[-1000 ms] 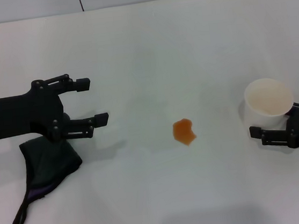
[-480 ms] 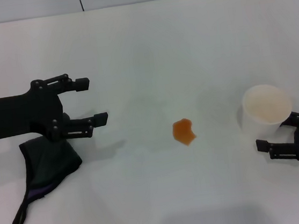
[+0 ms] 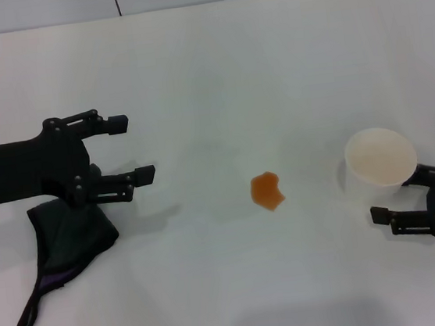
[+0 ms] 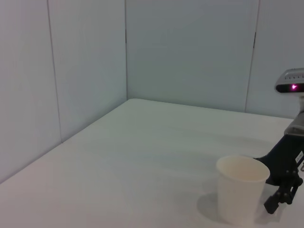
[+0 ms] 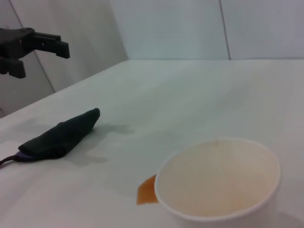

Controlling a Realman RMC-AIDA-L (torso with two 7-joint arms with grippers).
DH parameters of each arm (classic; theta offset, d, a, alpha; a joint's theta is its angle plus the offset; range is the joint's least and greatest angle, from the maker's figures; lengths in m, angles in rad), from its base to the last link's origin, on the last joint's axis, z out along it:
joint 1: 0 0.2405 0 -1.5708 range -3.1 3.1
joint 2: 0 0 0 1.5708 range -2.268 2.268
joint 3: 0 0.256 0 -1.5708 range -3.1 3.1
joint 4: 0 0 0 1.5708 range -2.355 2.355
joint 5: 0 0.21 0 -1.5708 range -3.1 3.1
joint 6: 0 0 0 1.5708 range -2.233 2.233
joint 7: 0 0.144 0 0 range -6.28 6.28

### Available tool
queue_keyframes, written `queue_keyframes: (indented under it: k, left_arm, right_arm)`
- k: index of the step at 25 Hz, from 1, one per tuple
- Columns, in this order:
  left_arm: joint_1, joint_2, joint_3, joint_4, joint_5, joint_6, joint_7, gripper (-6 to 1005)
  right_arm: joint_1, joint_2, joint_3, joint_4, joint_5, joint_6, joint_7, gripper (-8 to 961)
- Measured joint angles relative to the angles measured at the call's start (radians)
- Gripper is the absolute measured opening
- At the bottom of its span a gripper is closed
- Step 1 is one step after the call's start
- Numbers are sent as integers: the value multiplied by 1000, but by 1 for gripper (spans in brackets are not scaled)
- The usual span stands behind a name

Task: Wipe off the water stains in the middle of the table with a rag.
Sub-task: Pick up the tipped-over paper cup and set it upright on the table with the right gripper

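Observation:
The water stains are a small orange blotch in the middle of the white table, also seen just past the cup's rim in the right wrist view. The black rag lies crumpled at the left, its loop strap trailing toward the front edge; it also shows as a dark heap. My left gripper hovers open just above and right of the rag, fingers pointing at the stain, holding nothing. My right gripper is open at the right, right beside the white paper cup.
The white paper cup stands upright to the right of the stain, also in the left wrist view with the right gripper's fingers beside it. Grey wall panels border the table's far edge.
The cup has shifted slightly left and toward the front. My right gripper has drawn back from the cup toward the front right. The left arm has barely moved.

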Motion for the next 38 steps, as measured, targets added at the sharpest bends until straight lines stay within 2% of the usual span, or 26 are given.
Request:
queue_keyframes:
  k: [13,19,31,38]
  left_arm:
    - [-4,1,0,1,0,-2,0,880]
    - [-4,2,0,1,0,-2,0,880]
    - [-4,2,0,1,0,2,0,879]
    - [-4,1,0,1,0,4,0,879]
  right_arm:
    - [10,2,1,-54,14,-4,14,864]
    - [-15,0,-2,-119,-11,-12,55,862]
    - [-33,0,13,-122,-47,-2,65,858]
    - [-86,0,32,-195,-48,-24,74,856]
